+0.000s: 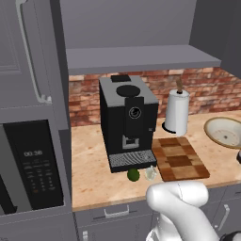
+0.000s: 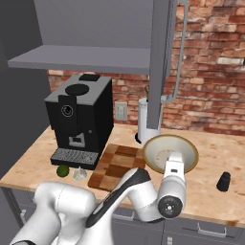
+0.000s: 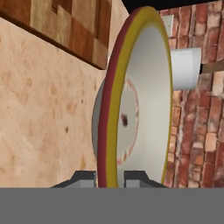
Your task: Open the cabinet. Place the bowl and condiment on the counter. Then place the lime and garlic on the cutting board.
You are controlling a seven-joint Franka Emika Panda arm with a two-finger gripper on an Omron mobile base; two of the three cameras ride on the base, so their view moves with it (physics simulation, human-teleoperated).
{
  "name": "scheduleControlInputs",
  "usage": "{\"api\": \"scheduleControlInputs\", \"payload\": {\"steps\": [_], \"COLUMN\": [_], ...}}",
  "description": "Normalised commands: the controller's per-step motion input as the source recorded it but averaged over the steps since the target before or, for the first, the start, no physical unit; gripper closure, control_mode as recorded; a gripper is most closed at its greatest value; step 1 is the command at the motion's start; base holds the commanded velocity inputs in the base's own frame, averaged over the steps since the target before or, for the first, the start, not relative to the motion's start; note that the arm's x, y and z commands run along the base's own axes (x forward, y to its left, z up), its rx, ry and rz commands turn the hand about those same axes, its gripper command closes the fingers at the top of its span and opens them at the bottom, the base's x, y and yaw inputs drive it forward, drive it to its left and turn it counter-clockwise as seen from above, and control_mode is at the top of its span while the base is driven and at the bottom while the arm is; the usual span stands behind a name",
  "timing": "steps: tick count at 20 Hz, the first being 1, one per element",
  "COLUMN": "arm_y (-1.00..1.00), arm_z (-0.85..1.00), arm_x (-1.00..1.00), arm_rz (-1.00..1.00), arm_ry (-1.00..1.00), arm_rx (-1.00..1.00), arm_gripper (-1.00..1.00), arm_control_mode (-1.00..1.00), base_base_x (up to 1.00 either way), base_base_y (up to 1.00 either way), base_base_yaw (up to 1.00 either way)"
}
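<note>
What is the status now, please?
Pincer shut on bowl rim. Condiment already on counter. Lime, garlic still off cutting board. Nothing blocking.

Beside the black coffee machine (image 1: 126, 120): a checkered brown cutting board (image 1: 180, 158), dark-green lime (image 1: 133, 174), whitish garlic (image 1: 150, 173), cream bowl (image 2: 171, 153), speckled beige counter (image 1: 94, 155)

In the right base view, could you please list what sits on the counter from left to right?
lime → garlic → cutting board → bowl held by the gripper → condiment
</note>
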Motion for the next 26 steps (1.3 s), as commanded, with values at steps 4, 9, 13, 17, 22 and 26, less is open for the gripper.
{"api": "scheduleControlInputs", "payload": {"steps": [4, 9, 13, 17, 22, 26], "arm_y": [-0.06, -0.08, -0.09, -0.10, -0.11, -0.13], "arm_z": [-0.28, -0.32, -0.32, -0.30, -0.28, -0.26], "arm_x": [0.25, 0.25, 0.23, 0.21, 0.21, 0.19], "arm_rz": [0.00, 0.00, 0.00, 0.00, 0.00, 0.00], "arm_ry": [0.01, 0.03, 0.04, 0.03, 0.04, 0.03], "arm_rx": [-0.01, -0.02, -0.02, -0.02, -0.01, 0.00], "arm_gripper": [1.00, 1.00, 1.00, 1.00, 1.00, 1.00], "arm_control_mode": [-1.00, -1.00, -1.00, -1.00, -1.00, -1.00], "base_base_x": [0.00, 0.00, 0.00, 0.00, 0.00, 0.00], "base_base_y": [0.00, 0.00, 0.00, 0.00, 0.00, 0.00], "base_base_yaw": [0.00, 0.00, 0.00, 0.00, 0.00, 0.00]}}
